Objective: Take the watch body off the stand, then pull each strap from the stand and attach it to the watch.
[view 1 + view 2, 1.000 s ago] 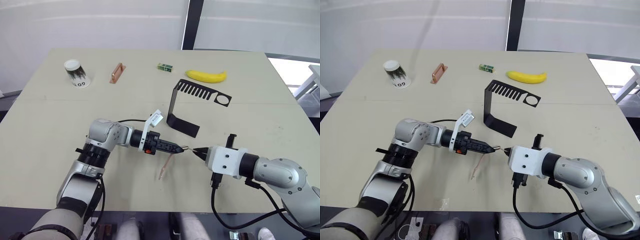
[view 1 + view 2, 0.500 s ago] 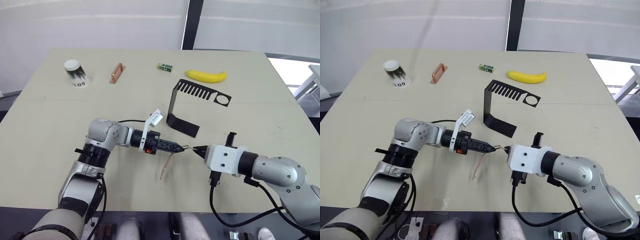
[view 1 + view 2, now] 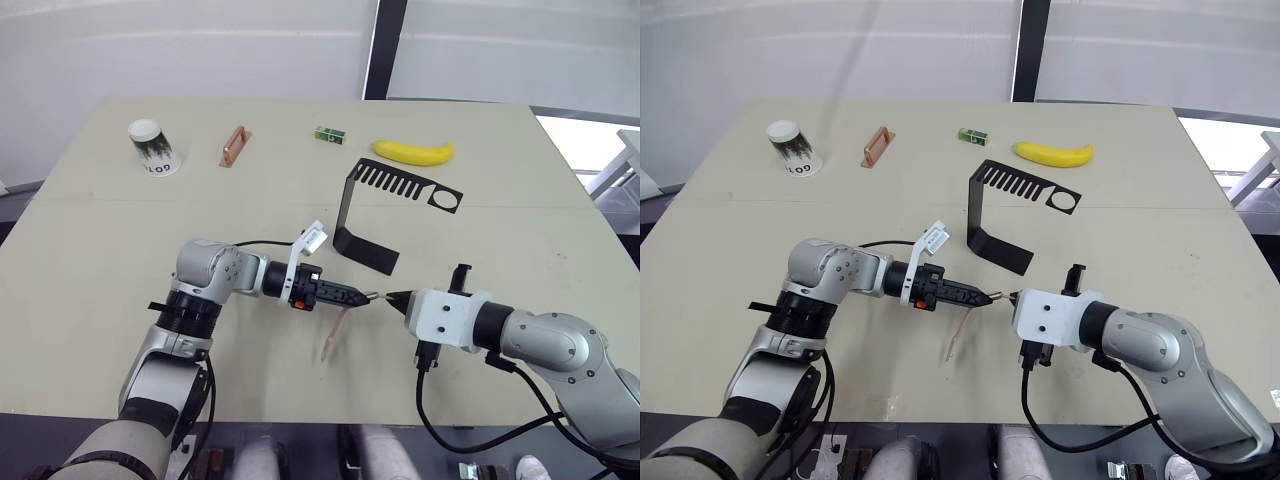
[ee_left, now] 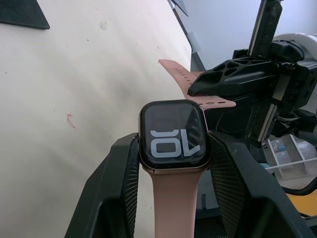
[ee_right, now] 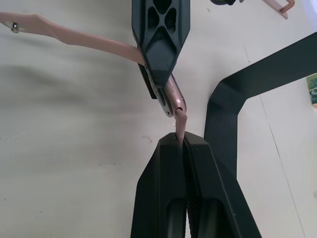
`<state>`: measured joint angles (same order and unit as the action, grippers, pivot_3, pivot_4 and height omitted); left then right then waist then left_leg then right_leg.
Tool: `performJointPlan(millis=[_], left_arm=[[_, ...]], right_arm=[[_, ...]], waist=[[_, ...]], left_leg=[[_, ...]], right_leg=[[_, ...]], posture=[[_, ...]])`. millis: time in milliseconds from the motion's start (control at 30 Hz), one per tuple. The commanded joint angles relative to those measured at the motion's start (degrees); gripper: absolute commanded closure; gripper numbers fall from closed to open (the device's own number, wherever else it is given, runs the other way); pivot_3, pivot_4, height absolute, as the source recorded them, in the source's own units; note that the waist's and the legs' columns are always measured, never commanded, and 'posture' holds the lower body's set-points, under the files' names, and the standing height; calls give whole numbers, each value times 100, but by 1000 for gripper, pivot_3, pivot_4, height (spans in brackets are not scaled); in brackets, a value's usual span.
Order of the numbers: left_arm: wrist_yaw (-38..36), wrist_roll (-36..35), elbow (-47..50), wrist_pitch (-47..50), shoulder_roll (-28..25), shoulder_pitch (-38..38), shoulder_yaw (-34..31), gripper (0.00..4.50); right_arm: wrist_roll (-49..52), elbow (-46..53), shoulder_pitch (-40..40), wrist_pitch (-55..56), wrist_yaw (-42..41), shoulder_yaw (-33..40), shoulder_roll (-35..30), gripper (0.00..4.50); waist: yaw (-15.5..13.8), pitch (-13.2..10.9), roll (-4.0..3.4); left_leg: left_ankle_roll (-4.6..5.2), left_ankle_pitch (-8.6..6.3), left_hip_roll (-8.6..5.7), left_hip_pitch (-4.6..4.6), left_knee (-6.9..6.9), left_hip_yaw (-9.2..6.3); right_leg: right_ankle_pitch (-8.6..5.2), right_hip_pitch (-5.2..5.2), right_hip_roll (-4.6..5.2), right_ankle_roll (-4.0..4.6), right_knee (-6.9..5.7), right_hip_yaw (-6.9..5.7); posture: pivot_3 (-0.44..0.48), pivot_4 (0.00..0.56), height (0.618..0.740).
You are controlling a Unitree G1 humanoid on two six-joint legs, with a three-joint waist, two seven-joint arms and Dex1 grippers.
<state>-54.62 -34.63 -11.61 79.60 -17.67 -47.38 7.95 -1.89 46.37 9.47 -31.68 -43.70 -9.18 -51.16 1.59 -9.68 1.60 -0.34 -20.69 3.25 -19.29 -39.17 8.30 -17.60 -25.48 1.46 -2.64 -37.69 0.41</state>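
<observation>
One strap point(image 4: 171, 210) is already fitted to the watch point(image 4: 173, 135), which is clamped in the left gripper point(image 3: 350, 296) at the frame's lower centre. The second strap point(image 5: 181, 124), pinched in the right gripper point(image 3: 392, 299), should be slid squarely into its slot.

a pale table point(image 3: 90, 250) is carrying four loose items along its far side. a white paper cup point(image 3: 153, 146) with dark print is standing upside down near the far left corner. a copper-coloured bar point(image 3: 234, 145) is lying just to its right. a small green block point(image 3: 327, 133) is sitting further right, and a yellow banana point(image 3: 412, 152) is lying beside it.
</observation>
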Motion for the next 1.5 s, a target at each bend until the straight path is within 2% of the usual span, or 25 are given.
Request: performJointPlan(millis=[33, 533, 1500], left_arm=[[-66, -350, 359, 42, 192, -24, -8, 2923], [201, -428, 299, 265, 492, -91, -369, 2923], [164, -453, 498, 338, 538, -45, -315, 2923]], right_arm=[[-48, 92, 147, 27, -76, -136, 30, 4500], [4, 180, 362, -256, -185, -237, 46, 4500], [-121, 4, 521, -303, -188, -350, 29, 4500]], waist=[[-2, 0, 0], [-2, 0, 0], [-3, 0, 0]], left_leg=[[0, 0, 0, 0, 0, 0], [0, 0, 0, 0, 0, 0], [-1, 0, 0, 0, 0, 0]], right_leg=[[0, 0, 0, 0, 0, 0], [0, 0, 1, 0, -1, -1], [0, 0, 1, 0, -1, -1]], posture=[[0, 150, 740], [0, 150, 740], [0, 150, 740]])
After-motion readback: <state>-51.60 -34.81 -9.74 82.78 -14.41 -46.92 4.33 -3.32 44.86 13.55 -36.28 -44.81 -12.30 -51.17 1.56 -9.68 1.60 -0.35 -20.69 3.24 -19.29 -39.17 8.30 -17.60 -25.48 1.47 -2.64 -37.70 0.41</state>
